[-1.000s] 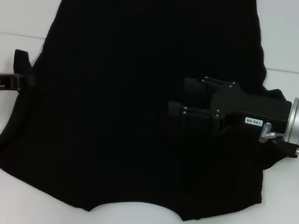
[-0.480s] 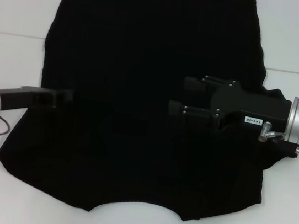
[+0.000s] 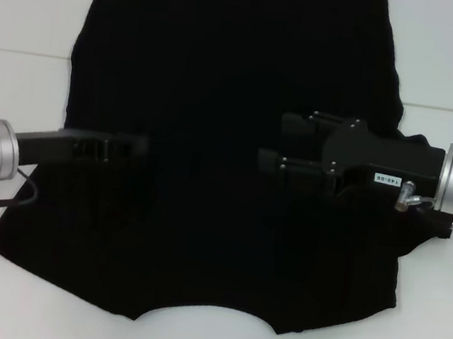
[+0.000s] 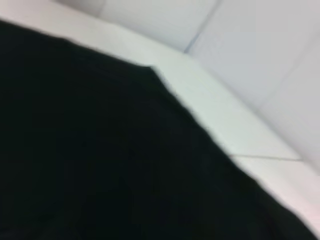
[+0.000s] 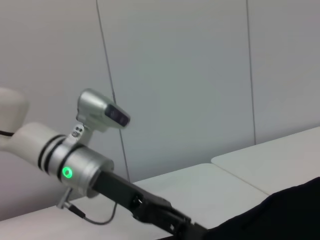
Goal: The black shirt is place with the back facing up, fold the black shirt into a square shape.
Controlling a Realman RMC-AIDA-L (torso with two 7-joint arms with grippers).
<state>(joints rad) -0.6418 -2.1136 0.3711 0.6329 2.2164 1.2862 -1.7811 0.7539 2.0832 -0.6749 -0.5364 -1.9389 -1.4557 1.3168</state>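
You see the black shirt [image 3: 223,135] spread flat over the middle of the white table [image 3: 30,7], plain side up, soft matte fabric with no print showing. Its outline is roughly trapezoidal: narrower toward the far edge of the table, wider toward the near edge, where the border curves inward in a shallow arc between two rounded corners. The surface lies mostly smooth; faint ripples show near the right border.

The left gripper [image 3: 133,146], rigid black on a silver cylindrical wrist with a green ring light, reaches in from the table's left side and sits over the shirt's left portion. You cannot tell whether its jaws are apart or together; black on black hides them.

The right gripper [image 3: 272,146], boxy black housing with a white label and a silver wrist, reaches in from the table's right side over the shirt's right portion. Its jaws appear as two stacked dark blocks; whether they pinch fabric you cannot tell.

The table top is smooth, pale, with a seam line crossing it.
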